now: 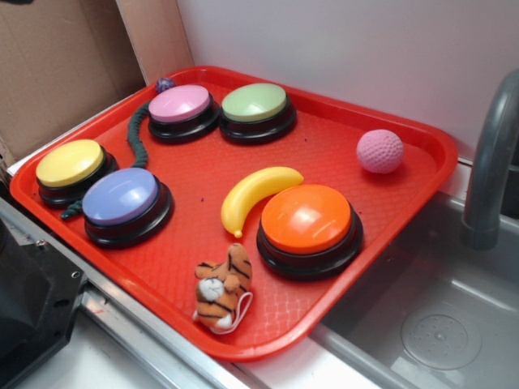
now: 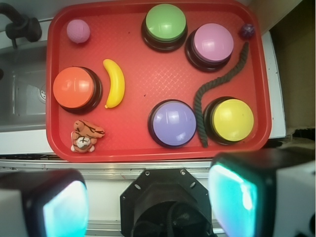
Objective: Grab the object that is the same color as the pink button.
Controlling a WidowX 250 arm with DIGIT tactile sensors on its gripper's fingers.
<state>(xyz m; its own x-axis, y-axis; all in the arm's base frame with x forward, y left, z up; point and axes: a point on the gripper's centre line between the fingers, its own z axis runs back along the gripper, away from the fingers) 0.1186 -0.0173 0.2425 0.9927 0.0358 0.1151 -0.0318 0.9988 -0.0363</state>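
Note:
The object, a small pink dimpled ball (image 1: 379,151) (image 2: 78,30), lies alone in a corner of the red tray (image 1: 203,170) (image 2: 143,148). The pink button (image 1: 180,105) (image 2: 213,43), pale pink dome on a black base, stands at the tray's far side beside a green button (image 1: 255,104) (image 2: 166,23). My gripper (image 2: 150,202) hangs high above the tray's near edge, well away from the ball. Its two fingers (image 2: 64,207) stand wide apart with nothing between them. The gripper does not show in the exterior view.
On the tray also sit an orange button (image 1: 306,220) (image 2: 74,88), a lavender-blue button (image 1: 122,198) (image 2: 173,122), a yellow button (image 1: 70,164) (image 2: 232,119), a toy banana (image 1: 258,191) (image 2: 114,83), a plush tiger (image 1: 223,288) (image 2: 86,136) and a dark green rope (image 1: 136,134) (image 2: 217,86). A sink (image 1: 438,300) with a grey faucet (image 1: 491,162) adjoins.

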